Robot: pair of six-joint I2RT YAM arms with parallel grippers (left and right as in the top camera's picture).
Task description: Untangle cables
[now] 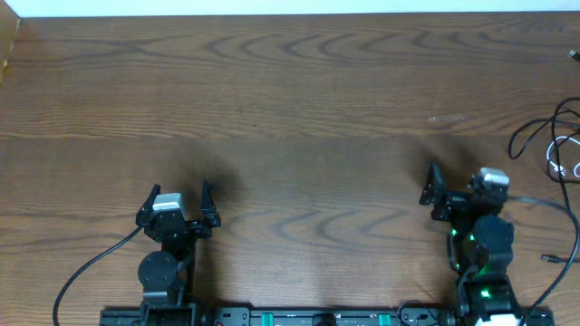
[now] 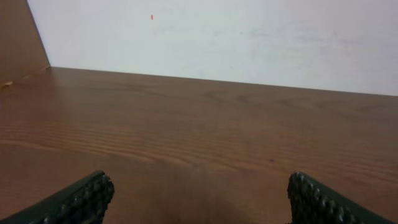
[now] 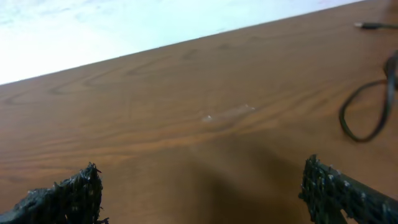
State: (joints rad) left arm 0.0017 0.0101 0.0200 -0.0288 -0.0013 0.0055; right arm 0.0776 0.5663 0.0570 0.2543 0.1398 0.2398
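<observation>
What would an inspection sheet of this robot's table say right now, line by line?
Surface: brown wooden table, mostly bare.
Job's things: thin cords, black and white, at the right edge, partly out of view.
Clutter: nothing seen.
Hands: left hand open, empty; right hand open, empty; both apart from the cords.
Cables: thick black arm leads trail beside the arms.
Surroundings: white wall behind the table.

The left gripper (image 2: pixel 198 200) is seen at the lower edge, with its two dark ribbed fingertips (image 2: pixel 87 198) set wide apart. The wooden table (image 2: pixel 205 124) is seen between them. A white wall (image 2: pixel 249 37) is shown behind the table, and a brown panel (image 2: pixel 17 37) at the far left.
</observation>
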